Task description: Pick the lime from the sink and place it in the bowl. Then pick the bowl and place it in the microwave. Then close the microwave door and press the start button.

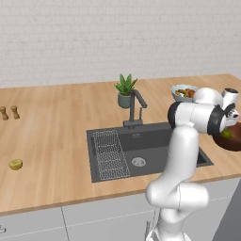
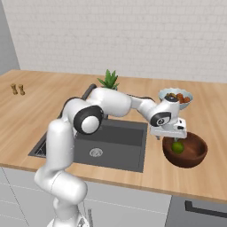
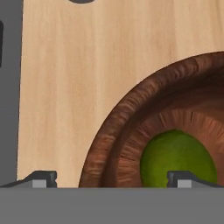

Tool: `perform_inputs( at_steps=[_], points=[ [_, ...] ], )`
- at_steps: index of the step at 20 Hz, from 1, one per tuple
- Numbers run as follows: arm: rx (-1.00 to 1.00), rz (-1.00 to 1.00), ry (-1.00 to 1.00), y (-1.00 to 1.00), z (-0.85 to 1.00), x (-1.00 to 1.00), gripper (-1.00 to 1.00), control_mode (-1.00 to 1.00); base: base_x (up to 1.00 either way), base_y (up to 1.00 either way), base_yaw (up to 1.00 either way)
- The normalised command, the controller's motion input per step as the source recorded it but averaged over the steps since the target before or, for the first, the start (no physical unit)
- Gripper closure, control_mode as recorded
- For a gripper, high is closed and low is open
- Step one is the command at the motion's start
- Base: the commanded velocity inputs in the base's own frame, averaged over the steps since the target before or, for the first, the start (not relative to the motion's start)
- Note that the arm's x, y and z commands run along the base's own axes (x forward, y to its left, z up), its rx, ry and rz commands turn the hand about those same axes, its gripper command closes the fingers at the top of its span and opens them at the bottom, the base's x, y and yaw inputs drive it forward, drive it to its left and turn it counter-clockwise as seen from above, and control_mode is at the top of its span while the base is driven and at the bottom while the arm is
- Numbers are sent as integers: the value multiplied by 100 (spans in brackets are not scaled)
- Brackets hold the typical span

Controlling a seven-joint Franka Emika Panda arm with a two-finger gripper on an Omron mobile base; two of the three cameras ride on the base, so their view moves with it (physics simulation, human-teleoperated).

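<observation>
The sink [image 2: 111,142] lies left of the bowl [image 2: 185,150] on the wooden surface [image 2: 26,119]. The lime [image 2: 178,147] rests inside the bowl, and the pincer [image 2: 167,133] hangs released over the bowl's near-left rim — one fingertip outside the wall, one above the lime. Gripping that rim looks nearest; the pale food bowl [image 2: 175,96] behind stands apart — no obstacle.

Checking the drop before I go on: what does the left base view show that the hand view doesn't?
Left base view: the sink with its wire rack and faucet, a potted plant, a pale bowl of food, a yellow fruit.
Hand view: the open gripper, one fingertip over the bowl's inside, one outside its rim.
Both: the lime lying in the wooden bowl on the counter.
</observation>
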Motion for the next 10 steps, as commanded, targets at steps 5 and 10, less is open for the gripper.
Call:
perform_inputs(
  at_steps=[5, 10],
  points=[
    [0, 0, 0, 0, -10, 5, -100, -100, 0, 0, 0],
    [0, 0, 0, 0, -7, 7, -100, -100, 0, 0, 0]
  ],
)
